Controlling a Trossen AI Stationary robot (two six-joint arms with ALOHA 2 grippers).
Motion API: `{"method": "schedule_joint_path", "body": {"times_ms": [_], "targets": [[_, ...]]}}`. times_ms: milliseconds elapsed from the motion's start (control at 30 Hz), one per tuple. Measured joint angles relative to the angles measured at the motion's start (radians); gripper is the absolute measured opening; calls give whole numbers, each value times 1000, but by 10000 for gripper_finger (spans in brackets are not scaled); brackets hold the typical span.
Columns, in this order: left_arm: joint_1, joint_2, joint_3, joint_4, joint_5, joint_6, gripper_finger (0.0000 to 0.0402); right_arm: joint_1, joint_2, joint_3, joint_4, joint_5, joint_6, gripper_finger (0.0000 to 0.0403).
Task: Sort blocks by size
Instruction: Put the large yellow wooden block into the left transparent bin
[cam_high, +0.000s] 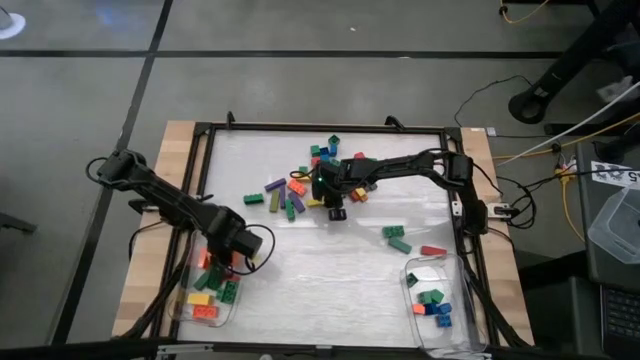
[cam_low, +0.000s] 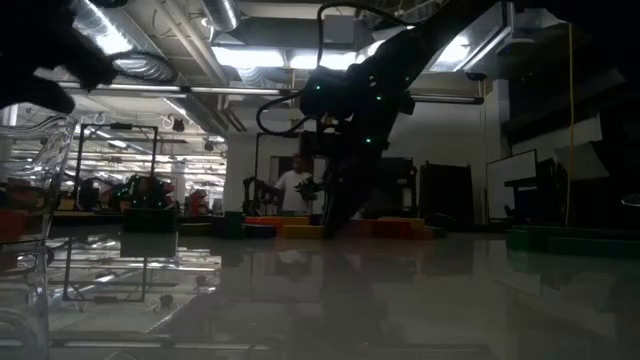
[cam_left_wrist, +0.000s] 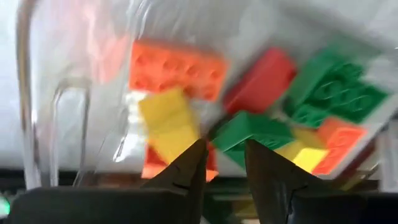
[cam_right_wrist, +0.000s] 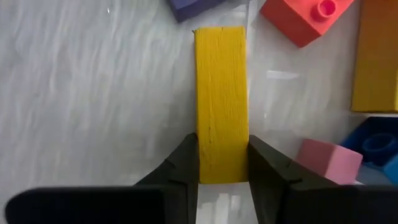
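A pile of coloured blocks (cam_high: 290, 190) lies mid-table. My right gripper (cam_high: 337, 210) is down at the pile's near edge, shut on a long yellow block (cam_right_wrist: 221, 99); it also shows in the low view (cam_low: 330, 228). My left gripper (cam_high: 222, 262) hovers over the clear tub (cam_high: 180, 300) at the near left. In the left wrist view its fingers (cam_left_wrist: 225, 155) stand a little apart and empty above orange (cam_left_wrist: 177, 68), yellow (cam_left_wrist: 168, 121), green (cam_left_wrist: 255, 130) and red (cam_left_wrist: 261, 81) blocks in the tub. My right gripper pinches the yellow block's two long sides (cam_right_wrist: 221, 168) between its two fingers, near one end. The fingers come from above, and the rest of the block reaches out beyond them. Whether the block is off the white table, I cannot tell.
A second clear tub (cam_high: 470, 300) at the near right holds green, blue and orange blocks. Two green blocks (cam_high: 397, 238) and a red one (cam_high: 433, 250) lie loose before it. Red (cam_right_wrist: 305, 18), pink (cam_right_wrist: 329, 158) and blue (cam_right_wrist: 373, 146) blocks lie close beside the yellow one.
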Motion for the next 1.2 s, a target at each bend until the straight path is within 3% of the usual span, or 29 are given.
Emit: {"method": "schedule_joint_path", "body": {"times_ms": [133, 300, 600, 700, 933, 1200], "targets": [[1, -1, 40, 67, -11, 35, 87, 1, 0, -1, 15, -79, 30, 100], [25, -1, 58, 219, -68, 101, 84, 2, 4, -5, 71, -267, 71, 114], [54, -2, 58, 414, -355, 326, 87, 3, 4, -4, 156, -502, 112, 109], [54, -2, 58, 449, -432, 385, 93, 10, 4, -4, 154, -519, 113, 111], [54, -2, 58, 462, -437, 369, 141, 35, 2, -3, 154, -527, 110, 110], [55, -1, 57, 616, -481, 527, 189, 78, 1, -3, 246, -601, 170, 111]]}}
